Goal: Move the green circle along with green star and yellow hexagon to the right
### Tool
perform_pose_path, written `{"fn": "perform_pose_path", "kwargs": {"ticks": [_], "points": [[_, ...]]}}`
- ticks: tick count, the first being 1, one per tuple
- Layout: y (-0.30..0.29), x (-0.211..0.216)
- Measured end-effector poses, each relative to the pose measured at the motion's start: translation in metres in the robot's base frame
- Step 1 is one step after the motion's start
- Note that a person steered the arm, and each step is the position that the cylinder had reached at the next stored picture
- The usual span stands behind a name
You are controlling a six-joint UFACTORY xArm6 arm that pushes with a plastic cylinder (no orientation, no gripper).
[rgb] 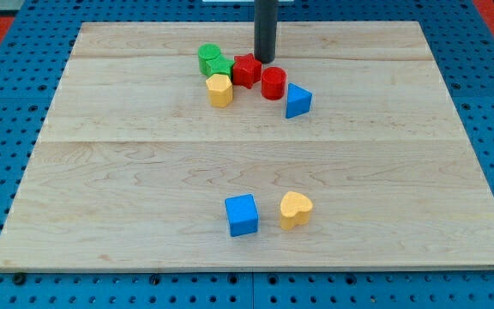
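Observation:
The green circle (208,57) sits near the board's top centre, with the green star (222,69) touching it at its lower right. The yellow hexagon (219,89) lies just below the star. A red block (247,70) and a red cylinder (274,83) stand directly to their right. My tip (265,60) is at the end of the dark rod, just above and between the two red blocks, right of the green pair and apart from them.
A blue triangle (298,101) lies right of the red cylinder. A blue cube (242,215) and a yellow heart (295,209) sit near the view's bottom centre. The wooden board (101,189) rests on a blue pegboard.

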State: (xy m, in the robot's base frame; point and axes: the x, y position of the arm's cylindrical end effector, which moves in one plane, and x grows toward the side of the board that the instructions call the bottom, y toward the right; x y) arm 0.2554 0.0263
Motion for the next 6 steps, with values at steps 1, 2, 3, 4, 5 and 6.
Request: {"fn": "perform_pose_path", "kwargs": {"ticks": [1,2,3,4,5,6], "points": [[-0.037,-0.036],[-0.066,-0.005],[-0.098,0.003],[-0.122,-0.006],[-0.135,0.023],[-0.059,0.05]]}}
